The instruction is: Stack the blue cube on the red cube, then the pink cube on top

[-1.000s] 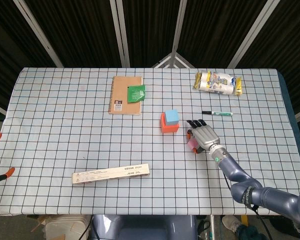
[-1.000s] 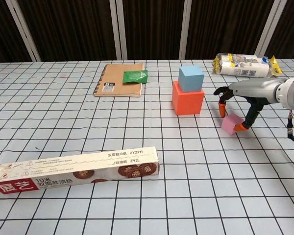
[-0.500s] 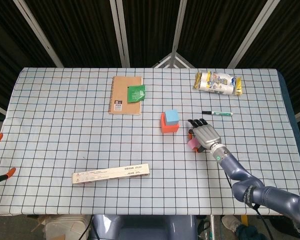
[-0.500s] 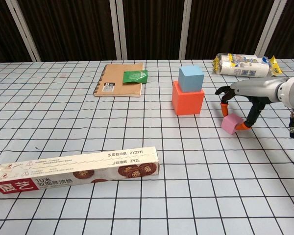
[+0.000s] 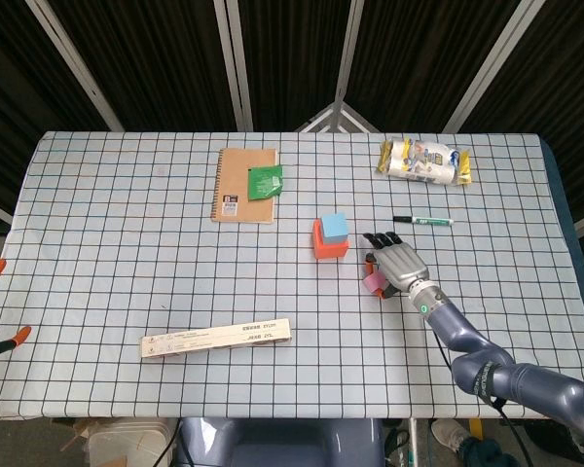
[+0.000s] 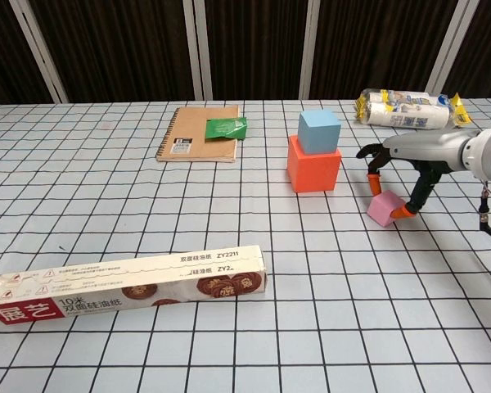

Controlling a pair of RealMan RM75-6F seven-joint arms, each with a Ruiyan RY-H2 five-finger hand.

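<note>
Chest view shows your right hand (image 6: 399, 173) arched over the pink cube (image 6: 382, 209), palm down, with orange-tipped fingers (image 6: 403, 213) pinching the cube's sides. The cube sits tilted on one edge at the tablecloth; whether it has cleared the surface you cannot tell. Your left hand appears only at the left edge of the head view.

From the hand, at about 10 o'clock and near, the blue cube (image 6: 319, 131) rests on the red cube (image 6: 313, 163), set toward the red cube's far side. In the head view the same hand (image 5: 397, 263) covers most of the pink cube (image 5: 374, 282), and the blue cube (image 5: 334, 228) on the red cube (image 5: 327, 245) lies at its 10 o'clock.

At the hand's 1 o'clock in the head view lies a green marker (image 5: 421, 221), and further out in that direction a yellow and white snack packet (image 5: 426, 161). Well away at 11 o'clock, a brown spiral notebook (image 5: 244, 185) carries a green sachet (image 5: 265, 181). Far off at 8 o'clock a long baking-paper box (image 5: 216, 338) lies on the checked tablecloth (image 5: 117, 253).
</note>
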